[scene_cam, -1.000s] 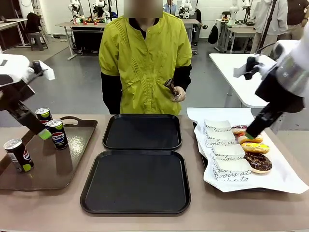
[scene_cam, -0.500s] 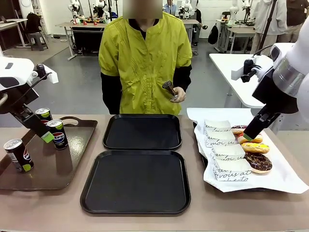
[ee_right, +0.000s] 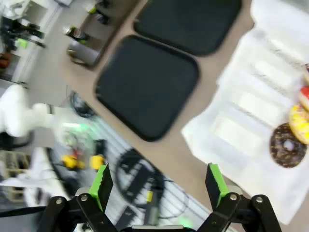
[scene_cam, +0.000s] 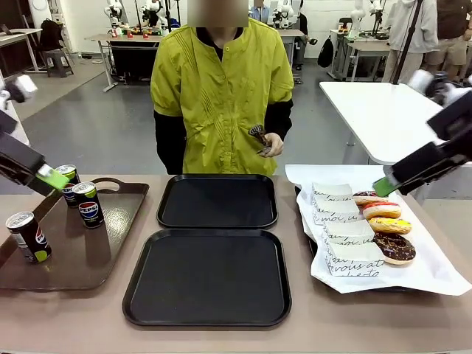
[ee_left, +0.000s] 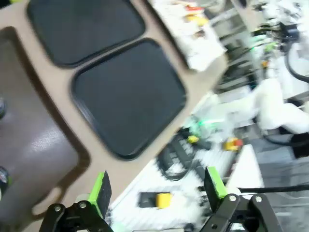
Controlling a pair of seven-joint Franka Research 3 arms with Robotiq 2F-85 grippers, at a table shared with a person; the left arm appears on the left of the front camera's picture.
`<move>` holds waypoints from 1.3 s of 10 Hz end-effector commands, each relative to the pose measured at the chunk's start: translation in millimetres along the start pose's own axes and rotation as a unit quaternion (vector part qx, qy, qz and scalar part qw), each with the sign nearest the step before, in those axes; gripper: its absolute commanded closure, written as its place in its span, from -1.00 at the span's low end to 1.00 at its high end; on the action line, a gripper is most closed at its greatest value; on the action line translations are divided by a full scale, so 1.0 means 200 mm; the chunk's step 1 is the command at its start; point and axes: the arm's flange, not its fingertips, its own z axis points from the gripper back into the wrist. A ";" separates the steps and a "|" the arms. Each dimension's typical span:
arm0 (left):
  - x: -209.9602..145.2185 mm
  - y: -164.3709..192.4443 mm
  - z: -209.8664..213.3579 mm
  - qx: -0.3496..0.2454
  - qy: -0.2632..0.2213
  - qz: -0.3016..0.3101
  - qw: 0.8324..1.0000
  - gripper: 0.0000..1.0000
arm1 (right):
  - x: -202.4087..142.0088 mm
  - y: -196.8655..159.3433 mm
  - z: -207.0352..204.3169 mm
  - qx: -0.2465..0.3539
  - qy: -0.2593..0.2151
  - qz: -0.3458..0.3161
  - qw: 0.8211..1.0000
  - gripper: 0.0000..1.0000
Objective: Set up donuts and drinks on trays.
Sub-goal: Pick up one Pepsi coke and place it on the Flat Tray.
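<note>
Tan table (scene_cam: pixel 74 324), my side: black near tray (scene_cam: pixel 206 276) and far tray (scene_cam: pixel 217 200) at centre. Drinks (scene_cam: pixel 88 204) — three cans upright on the brown tray (scene_cam: pixel 110 258), left. Donuts (scene_cam: pixel 389 225) on white paper (scene_cam: pixel 435 273), right, beside white boxes (scene_cam: pixel 343 228). Left gripper (ee_left: pixel 158 186) and right gripper (ee_right: pixel 158 181) — I read both with fingers apart, raised above the table. Person (scene_cam: pixel 221 96) at the far edge; grey-floored workshop behind.

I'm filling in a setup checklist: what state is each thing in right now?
far tray, empty.
near tray, empty.
cans, three upright on the brown tray.
donuts, four uncovered in a row on white paper.
left hand, open, empty.
right hand, open, empty.
</note>
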 end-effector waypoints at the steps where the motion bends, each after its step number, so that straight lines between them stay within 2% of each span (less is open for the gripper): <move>1: -0.10 0.17 0.10 -0.241 -0.128 0.224 0.936 -1.00 | -0.25 -0.22 0.04 0.258 -0.122 -0.233 0.930 -1.00; 2: -0.17 0.25 0.16 -0.253 -0.147 0.259 0.920 -1.00 | -0.34 -0.32 0.08 0.289 -0.139 -0.272 0.907 -1.00; 4: -0.31 0.36 0.30 -0.267 -0.178 0.304 0.897 -1.00 | -0.51 -0.44 0.15 0.315 -0.161 -0.288 0.890 -1.00; 5: -0.36 0.39 0.38 -0.263 -0.194 0.316 0.891 -1.00 | -0.58 -0.50 0.19 0.334 -0.158 -0.303 0.879 -1.00; 6: -0.39 0.41 0.43 -0.252 -0.197 0.324 0.890 -1.00 | -0.62 -0.54 0.22 0.339 -0.147 -0.308 0.876 -1.00; 7: -0.41 0.43 0.47 -0.236 -0.194 0.329 0.893 -1.00 | -0.63 -0.59 0.24 0.332 -0.134 -0.312 0.880 -1.00; 10: -0.47 0.54 0.52 -0.160 -0.155 0.368 0.903 -1.00 | -0.66 -0.70 0.28 0.284 -0.081 -0.305 0.905 -1.00; 11: -0.49 0.58 0.54 -0.149 -0.147 0.376 0.903 -1.00 | -0.68 -0.72 0.29 0.282 -0.080 -0.304 0.906 -1.00; 13: -0.54 0.66 0.57 -0.164 -0.145 0.379 0.899 -1.00 | -0.71 -0.76 0.31 0.281 -0.089 -0.304 0.906 -1.00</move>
